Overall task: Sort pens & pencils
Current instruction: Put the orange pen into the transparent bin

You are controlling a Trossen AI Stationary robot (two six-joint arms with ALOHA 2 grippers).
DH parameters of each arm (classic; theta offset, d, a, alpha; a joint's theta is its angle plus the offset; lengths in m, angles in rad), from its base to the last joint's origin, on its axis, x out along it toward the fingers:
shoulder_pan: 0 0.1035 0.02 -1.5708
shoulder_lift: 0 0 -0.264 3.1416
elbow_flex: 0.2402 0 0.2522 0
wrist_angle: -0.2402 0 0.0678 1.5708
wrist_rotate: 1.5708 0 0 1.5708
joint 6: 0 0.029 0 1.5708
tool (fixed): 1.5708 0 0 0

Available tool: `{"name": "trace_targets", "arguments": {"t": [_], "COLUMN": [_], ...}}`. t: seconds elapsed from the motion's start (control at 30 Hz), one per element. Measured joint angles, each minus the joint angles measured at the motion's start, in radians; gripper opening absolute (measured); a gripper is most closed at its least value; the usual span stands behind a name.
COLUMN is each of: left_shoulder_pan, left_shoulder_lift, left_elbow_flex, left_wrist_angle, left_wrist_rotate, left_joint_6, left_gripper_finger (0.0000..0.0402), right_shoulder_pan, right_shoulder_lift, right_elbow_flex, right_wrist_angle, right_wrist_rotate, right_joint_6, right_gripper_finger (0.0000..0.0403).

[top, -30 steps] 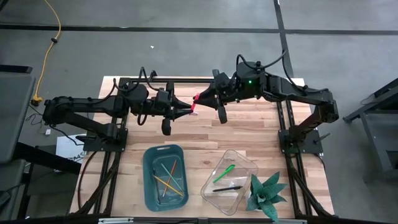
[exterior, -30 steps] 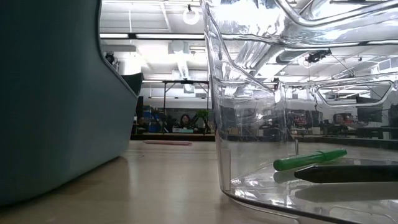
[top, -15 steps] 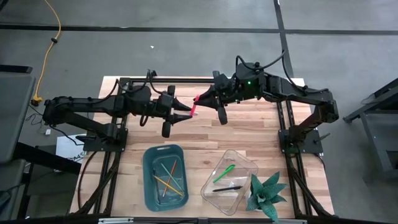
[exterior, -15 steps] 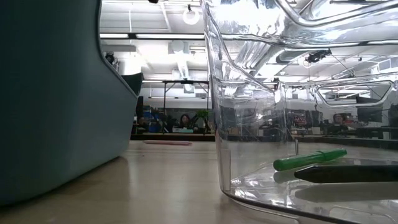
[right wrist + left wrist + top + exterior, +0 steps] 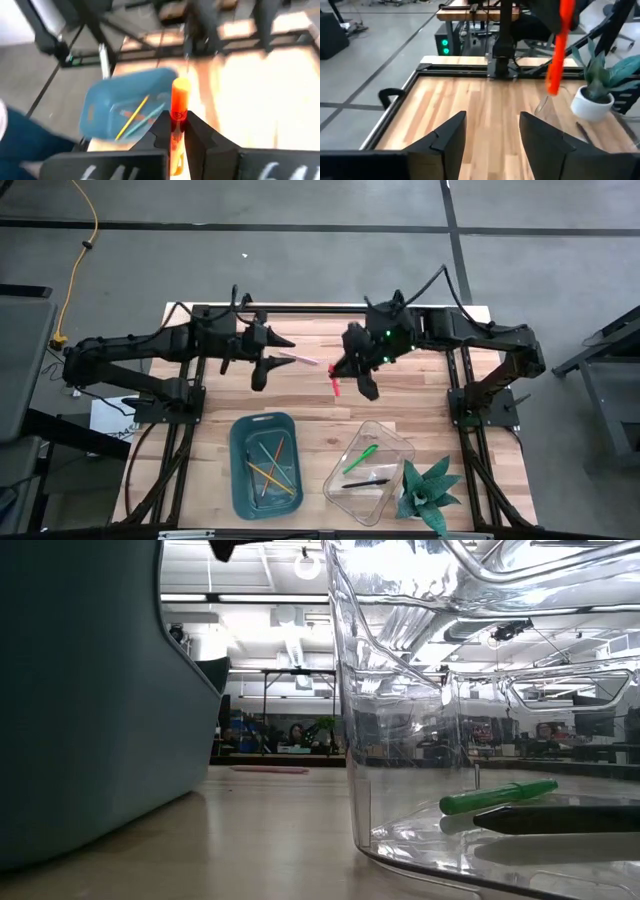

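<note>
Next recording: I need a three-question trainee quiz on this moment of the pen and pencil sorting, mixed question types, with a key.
1. True or false: the right gripper is shut on the red-orange pen.
2. Which container holds the green pen and black pen?
A. the teal bin
B. the clear container
C. neither
3. Fill in: the left gripper is ____ and holds nothing.

Key:
1. true
2. B
3. open; its fingers stand apart over the bare wooden table, while the pencils lie in the teal bin.
</note>
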Motion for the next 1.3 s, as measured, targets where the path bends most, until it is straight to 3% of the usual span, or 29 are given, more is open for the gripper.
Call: {"name": "trace_targets", "arguments": {"t": [0.27,0.6,0.73,1.3], "left_shoulder_pan": [0.095,0.101,0.1,0.1], "left_shoulder_lift": [-0.034,-0.026,-0.027,-0.027], "left_elbow_flex": [0.0,0.0,0.0,0.0], "left_wrist_angle": [-0.152,-0.247,-0.279,-0.383], "left_wrist_rotate": [0.002,0.04,0.104,0.139], "left_joint_6": [0.03,0.08,0.098,0.191], "left_gripper_finger": [0.0139,0.0115,0.0111,0.0111], "right_shoulder_pan": [0.089,0.231,0.283,0.427], "right_shoulder_lift": [0.023,0.163,0.211,0.367], "right_elbow_flex": [0.0,0.0,0.0,0.0], "right_wrist_angle": [-0.17,-0.234,-0.255,-0.445], "right_wrist_rotate": [0.002,0.024,0.034,0.062], "right_joint_6": [0.077,0.146,0.178,0.239], "right_gripper_finger": [0.0007,0.0007,0.0007,0.0007]}}
